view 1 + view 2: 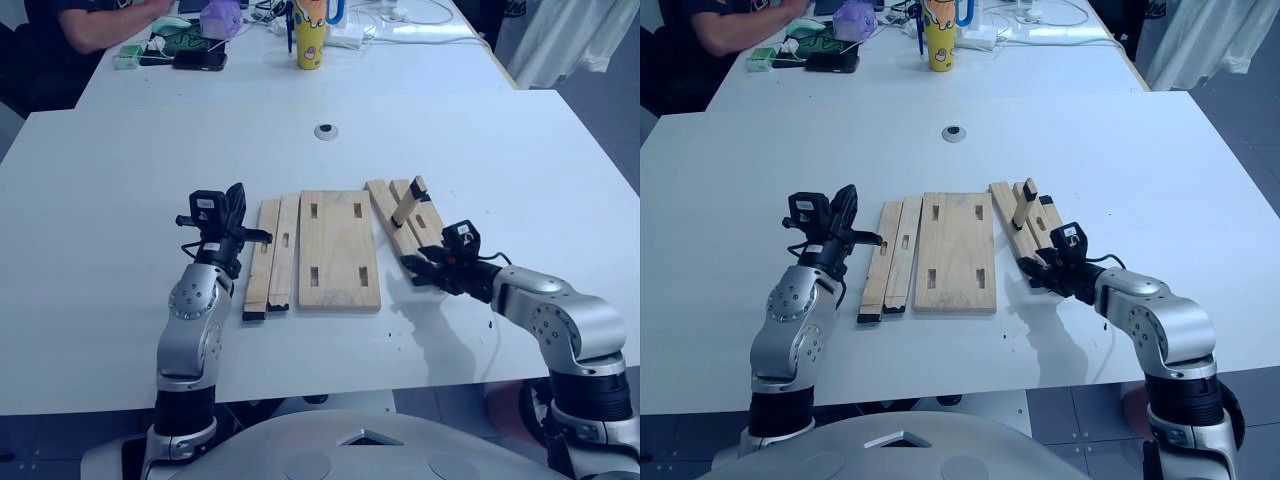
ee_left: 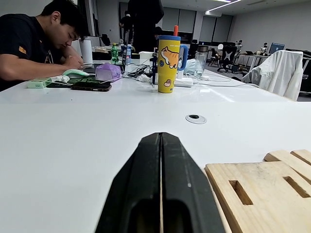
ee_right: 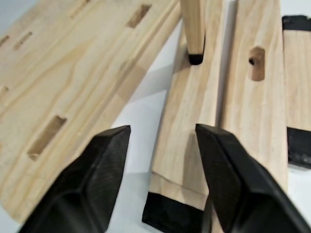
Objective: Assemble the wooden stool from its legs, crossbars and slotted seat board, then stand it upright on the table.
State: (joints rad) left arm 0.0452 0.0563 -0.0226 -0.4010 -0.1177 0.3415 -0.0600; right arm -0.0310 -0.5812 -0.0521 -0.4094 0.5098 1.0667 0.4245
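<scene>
The slotted seat board [image 1: 340,250] lies flat at the table's middle. Two legs [image 1: 272,252] lie side by side along its left edge. Two more legs [image 1: 408,222] lie to its right, with a short crossbar [image 1: 410,200] standing up from the left one. My left gripper [image 1: 236,200] is shut and holds nothing, just left of the left legs, pointing away over the table; its joined fingers [image 2: 160,184] show in the left wrist view. My right gripper [image 3: 163,160] is open, and the black-tipped near end of one right leg [image 3: 189,121] lies between its fingers, untouched.
A round cable port [image 1: 326,131] sits in the table beyond the board. A second table behind carries a yellow cup [image 1: 310,40], a phone and clutter, with a person seated at it. Wide bare tabletop [image 1: 120,200] lies on both sides.
</scene>
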